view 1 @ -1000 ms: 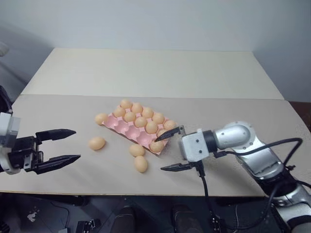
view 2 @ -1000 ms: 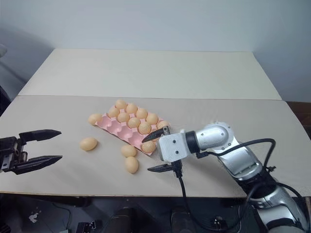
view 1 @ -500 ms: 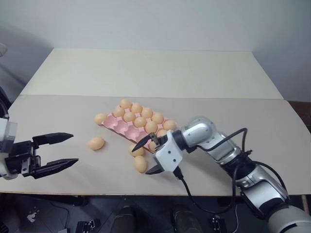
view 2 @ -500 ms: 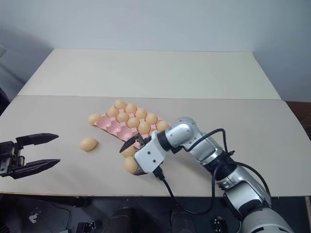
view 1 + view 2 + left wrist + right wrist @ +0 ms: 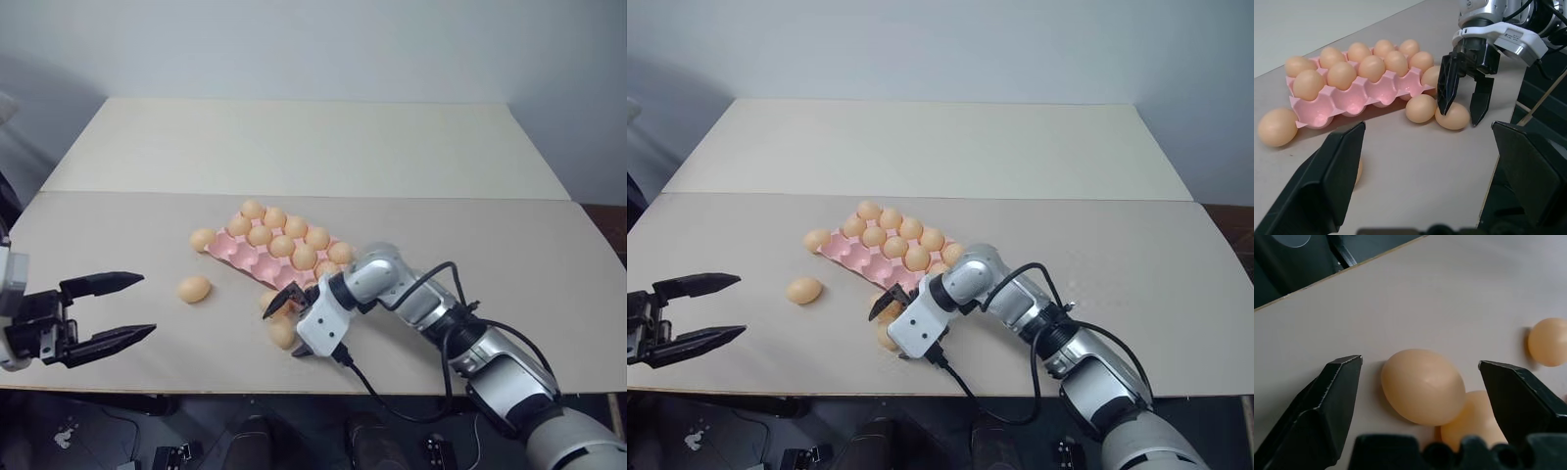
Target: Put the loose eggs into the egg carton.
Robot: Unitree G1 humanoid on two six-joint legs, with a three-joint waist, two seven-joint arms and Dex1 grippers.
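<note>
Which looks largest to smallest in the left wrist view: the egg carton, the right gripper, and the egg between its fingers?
1. egg carton, spanning much of the picture.
2. right gripper, smaller than the carton.
3. egg between its fingers, clearly the smallest.
All sit at a similar distance from the camera, so the order looks safe.

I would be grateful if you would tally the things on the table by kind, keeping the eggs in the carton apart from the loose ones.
eggs in the carton: 11
loose eggs: 4
egg carton: 1
Total: 16
</note>
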